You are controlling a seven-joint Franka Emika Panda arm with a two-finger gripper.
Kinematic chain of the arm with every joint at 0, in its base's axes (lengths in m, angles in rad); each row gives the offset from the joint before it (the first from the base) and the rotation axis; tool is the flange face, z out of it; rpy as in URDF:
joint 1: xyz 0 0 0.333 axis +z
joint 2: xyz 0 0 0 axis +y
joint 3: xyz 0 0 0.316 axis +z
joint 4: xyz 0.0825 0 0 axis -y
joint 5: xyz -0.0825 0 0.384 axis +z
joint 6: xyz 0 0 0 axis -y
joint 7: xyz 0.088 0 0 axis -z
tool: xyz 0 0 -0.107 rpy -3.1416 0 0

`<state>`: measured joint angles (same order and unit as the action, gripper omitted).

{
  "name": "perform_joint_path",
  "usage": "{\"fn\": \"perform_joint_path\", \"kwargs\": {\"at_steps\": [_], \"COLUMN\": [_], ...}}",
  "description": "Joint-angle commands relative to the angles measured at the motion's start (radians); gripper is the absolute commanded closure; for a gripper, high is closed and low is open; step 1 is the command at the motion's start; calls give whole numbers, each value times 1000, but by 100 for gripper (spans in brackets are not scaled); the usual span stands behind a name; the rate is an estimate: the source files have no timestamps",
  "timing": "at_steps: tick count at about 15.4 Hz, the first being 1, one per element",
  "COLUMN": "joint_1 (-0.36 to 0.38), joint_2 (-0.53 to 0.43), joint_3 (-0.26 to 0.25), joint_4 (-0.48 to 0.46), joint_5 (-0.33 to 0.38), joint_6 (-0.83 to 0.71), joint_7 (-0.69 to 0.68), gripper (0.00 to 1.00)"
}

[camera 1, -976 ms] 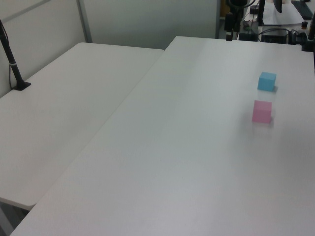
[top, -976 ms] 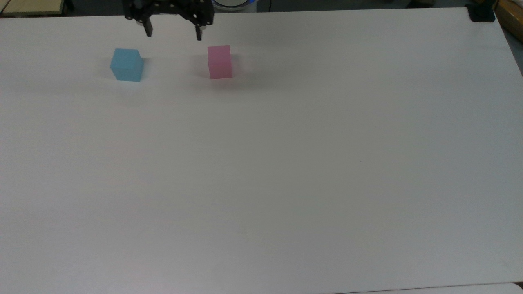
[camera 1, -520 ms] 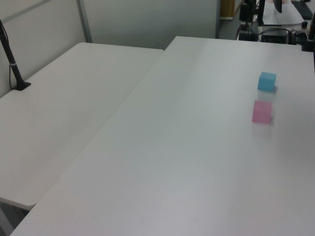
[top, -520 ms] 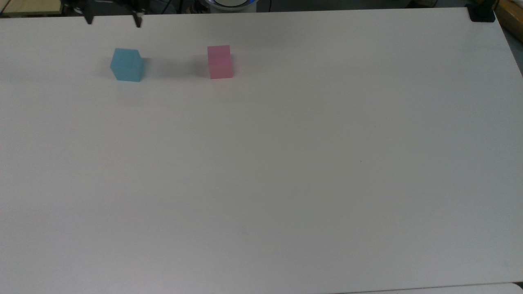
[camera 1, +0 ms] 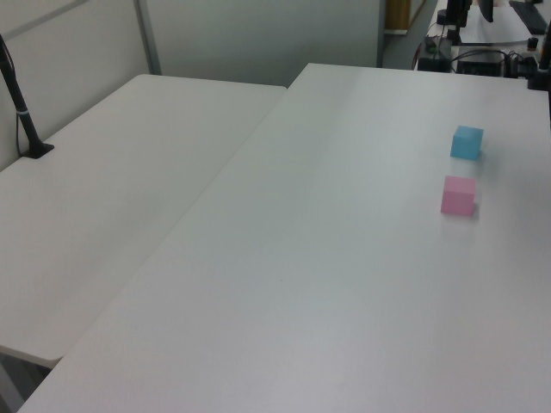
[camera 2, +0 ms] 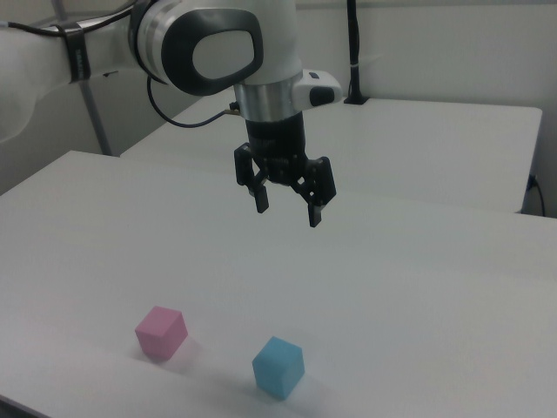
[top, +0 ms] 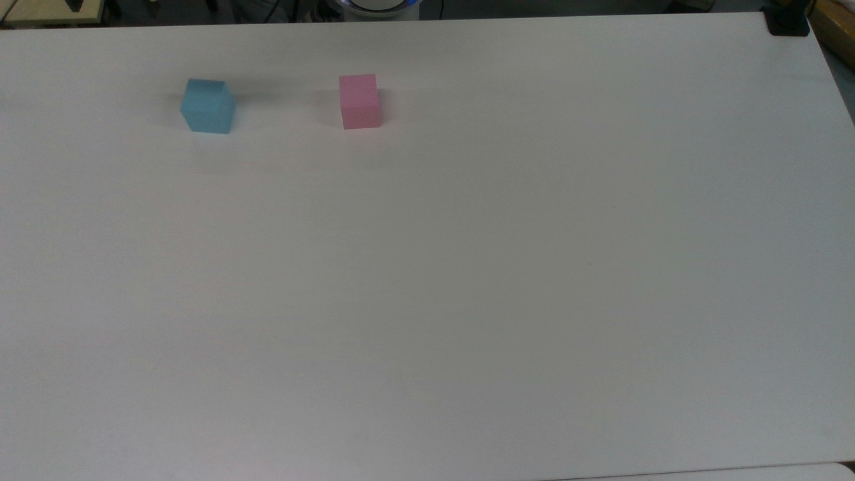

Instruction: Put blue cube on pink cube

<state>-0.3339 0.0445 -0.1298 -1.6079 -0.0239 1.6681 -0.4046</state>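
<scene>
A sky-blue cube (top: 208, 106) rests on the white table, near the far edge at the top view's left; the same blue cube (camera 1: 467, 142) (camera 2: 278, 367) appears in the left and right views. About two cube widths to its right in the top view stands the pink cube (top: 359, 101) (camera 1: 458, 195) (camera 2: 161, 332). In the right view my gripper (camera 2: 287, 210) hangs open high above the table, well above the blue cube, with nothing between its fingers.
The white table (top: 467, 280) stretches wide to the top view's right and front. A second white table (camera 1: 112, 198) adjoins it on the left view's left, with a black post (camera 1: 21, 112) on it. A black clamp (top: 787, 20) sits at the far right corner.
The gripper has swept from above the gap between the cubes toward the top view's left and out past that view's upper edge. Both cubes stayed put.
</scene>
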Motion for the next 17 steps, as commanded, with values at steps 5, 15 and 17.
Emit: {"fn": "perform_joint_path", "kwargs": {"at_steps": [5, 15, 17], "joint_1": [-7, -7, -7], "joint_2": [-86, -348, -336], "joint_3": [2, -33, -40], "joint_4": [-98, -584, -659], "joint_5": [-16, -54, -56], "joint_6": [-16, 261, 381], "joint_7": [-23, -94, -85], "gripper": [0, 0, 0]}}
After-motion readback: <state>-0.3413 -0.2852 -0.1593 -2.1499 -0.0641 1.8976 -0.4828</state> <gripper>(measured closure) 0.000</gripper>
